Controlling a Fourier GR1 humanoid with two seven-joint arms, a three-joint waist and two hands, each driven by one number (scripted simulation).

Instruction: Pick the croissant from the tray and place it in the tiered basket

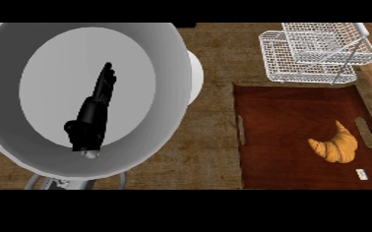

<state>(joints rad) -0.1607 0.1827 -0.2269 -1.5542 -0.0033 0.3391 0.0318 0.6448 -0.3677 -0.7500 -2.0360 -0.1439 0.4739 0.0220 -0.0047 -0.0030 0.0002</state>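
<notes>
Lying on the tray (291,128), the croissant (335,144); tiered basket (312,54) beyond.

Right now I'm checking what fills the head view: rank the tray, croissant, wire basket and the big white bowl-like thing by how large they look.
1. White bowl-like thing, though it may just sit nearer the camera.
2. Tray.
3. Wire basket.
4. Croissant.
The left hand shows inside the white shape.

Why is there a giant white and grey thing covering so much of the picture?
In the head view, a big white pot or bowl is so near the camera that it looks huge and hides much of the counter; the left hand shows as a dark shape inside it. The croissant on the tray and the basket stay plain to see.
</notes>
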